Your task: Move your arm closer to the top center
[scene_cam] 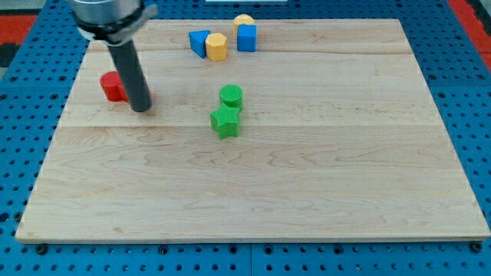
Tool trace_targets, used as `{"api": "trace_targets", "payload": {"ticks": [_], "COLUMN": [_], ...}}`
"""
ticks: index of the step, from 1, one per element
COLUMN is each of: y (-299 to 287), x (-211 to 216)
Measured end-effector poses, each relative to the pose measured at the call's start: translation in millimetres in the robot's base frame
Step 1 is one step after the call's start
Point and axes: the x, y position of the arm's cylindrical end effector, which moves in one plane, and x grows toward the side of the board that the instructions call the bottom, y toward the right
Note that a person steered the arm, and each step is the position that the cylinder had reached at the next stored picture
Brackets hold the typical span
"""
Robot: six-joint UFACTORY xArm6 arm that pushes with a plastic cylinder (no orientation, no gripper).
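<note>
My tip (pixel 141 108) moves near the tabletop's (pixel 307 192) left edge, touching a red block (pixel 113 87); no jaws fitted; rigid rod slides freely.

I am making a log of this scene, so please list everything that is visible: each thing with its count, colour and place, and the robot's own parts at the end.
Wooden board: one, pale wood, fills most of the view.
Pegboard surface: one, blue, with holes, around the board.
Red blocks: two, red, shape unclear, the view's upper left, partly behind the rod.
Blue triangular block: one, blue, top centre.
Yellow hexagonal block: one, yellow, touching the blue triangular block on the right.
Blue cube: one, blue, top centre.
Yellow round block: one, yellow, just behind the blue cube.
Green cylinder: one, green, near centre.
Green star block: one, green, just below the cylinder.
My tip: one dark rod, its end beside the right-hand red block.
</note>
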Motion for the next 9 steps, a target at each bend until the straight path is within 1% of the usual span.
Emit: {"api": "trace_targets", "payload": {"ticks": [1,2,3,4,5,6,7,8,9], "y": [31,31,75,94,100,174,288,289,259], "x": [11,11,-18,-33,-46,-65,-113,-203,-215]}}
